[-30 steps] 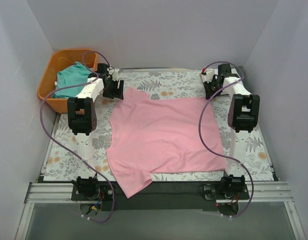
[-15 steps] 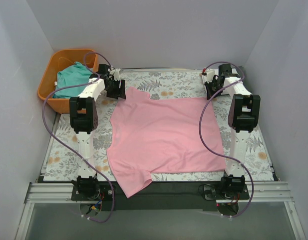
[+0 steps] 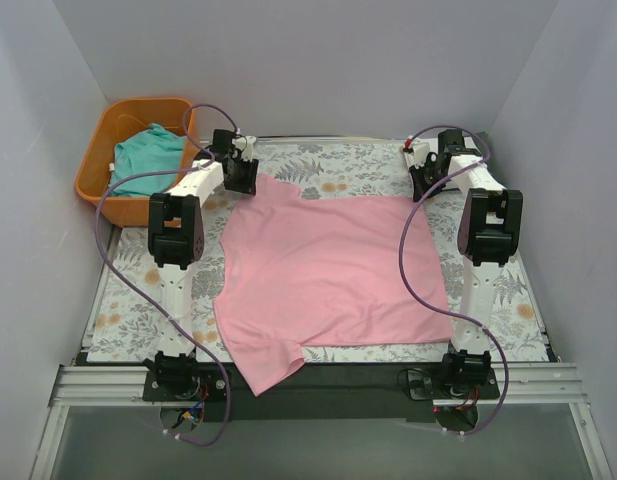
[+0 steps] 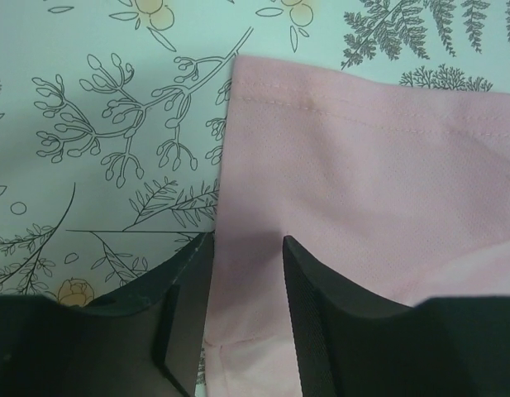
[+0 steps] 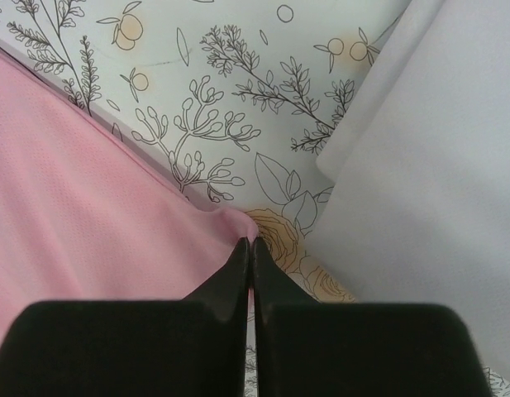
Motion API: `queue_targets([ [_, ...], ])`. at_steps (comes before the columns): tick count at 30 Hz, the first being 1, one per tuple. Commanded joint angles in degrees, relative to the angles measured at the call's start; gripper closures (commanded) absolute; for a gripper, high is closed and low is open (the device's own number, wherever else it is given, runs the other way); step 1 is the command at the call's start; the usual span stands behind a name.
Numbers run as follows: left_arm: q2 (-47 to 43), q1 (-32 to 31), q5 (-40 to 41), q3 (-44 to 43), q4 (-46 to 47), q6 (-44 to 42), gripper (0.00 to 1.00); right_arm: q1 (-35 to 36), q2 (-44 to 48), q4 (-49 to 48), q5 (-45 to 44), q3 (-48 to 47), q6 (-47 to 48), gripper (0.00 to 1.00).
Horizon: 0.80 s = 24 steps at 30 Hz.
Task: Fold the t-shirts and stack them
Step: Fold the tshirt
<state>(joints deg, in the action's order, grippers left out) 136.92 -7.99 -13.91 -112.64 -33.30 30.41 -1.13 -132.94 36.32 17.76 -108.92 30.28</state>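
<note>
The pink t-shirt (image 3: 323, 275) lies spread flat on the floral table cloth. My left gripper (image 3: 240, 178) is open at the shirt's far left corner; in the left wrist view the pink cloth (image 4: 362, 165) lies between its fingers (image 4: 312, 322), its edge by the left finger. My right gripper (image 3: 424, 180) is at the far right corner, shut on the pink corner (image 5: 230, 222). A teal t-shirt (image 3: 146, 158) lies in the orange basket (image 3: 98, 185). The white t-shirt lies folded at the far right.
The orange basket stands at the far left, on the table cloth's corner. Grey walls close in behind and on both sides. The folded white t-shirt is close to the right gripper. The pink shirt's near sleeve (image 3: 263, 370) hangs over the black front edge.
My left gripper has moved right from beside the basket onto the shirt's far left corner. The right gripper has stayed at the far right corner.
</note>
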Motion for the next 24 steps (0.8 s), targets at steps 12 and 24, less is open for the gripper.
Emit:
queue_targets([
  [12,2.91,3.42,3.20,-7.85,-1.33,-1.76,1.00,-0.28,1.90,1.21,3.60,-4.80,-0.40,0.99],
  [24,-2.88,3.77,-1.99,-5.93,1.48,-2.90,1.00,-0.28,3.12,-0.02,6.85,-9.82,-1.72,0.99],
])
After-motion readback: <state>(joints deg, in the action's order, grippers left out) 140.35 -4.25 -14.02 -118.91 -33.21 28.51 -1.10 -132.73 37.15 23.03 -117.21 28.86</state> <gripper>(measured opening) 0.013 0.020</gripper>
